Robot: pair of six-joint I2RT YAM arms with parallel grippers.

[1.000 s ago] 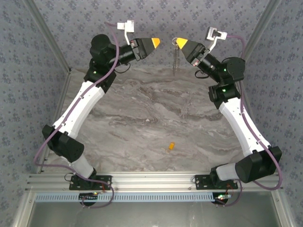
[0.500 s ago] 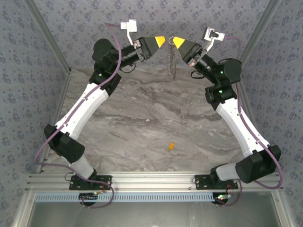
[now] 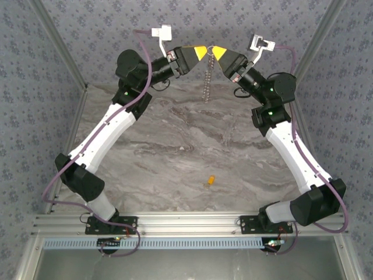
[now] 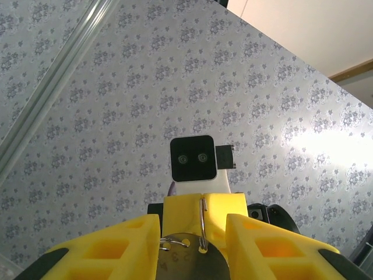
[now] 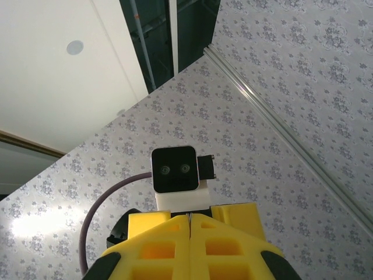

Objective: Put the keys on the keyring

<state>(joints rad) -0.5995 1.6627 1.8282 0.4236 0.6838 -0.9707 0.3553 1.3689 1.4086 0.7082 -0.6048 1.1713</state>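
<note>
Left yellow-tipped two-finger gripper (image 3: 200, 51) is raised high over the far edge of the table, tip to tip with the right yellow-tipped gripper (image 3: 218, 52). In the left wrist view its jaws stand partly apart around a thin wire ring (image 4: 203, 221) and a round grey metal disc (image 4: 187, 263). Whether the pads actually bear on the disc cannot be told. The right gripper's jaws are pressed together, and it appears to pinch the top of the grey beaded metal keyring (image 3: 206, 81), whose chain hangs free below the two tips.

The small yellow-orange oblong key (image 3: 210, 181) lies on the grey marbled table (image 3: 175, 134), well apart from both grippers and near the front middle.

The step looks like a two-handed steadying of the ring, with the key not yet fetched. To do it well, the right pinch should stay firm while the left jaws close squarely on the disc or wire. There should be no sideways pull, since the floppy chain would swing.

Room is tight up high, because the patterned grey back wall (image 3: 192, 17) is just behind the tips. Below, the tabletop is wide and bare. The key sits clear of the aluminium rail (image 3: 192, 221) at the near edge, so either arm could descend to it freely.
</note>
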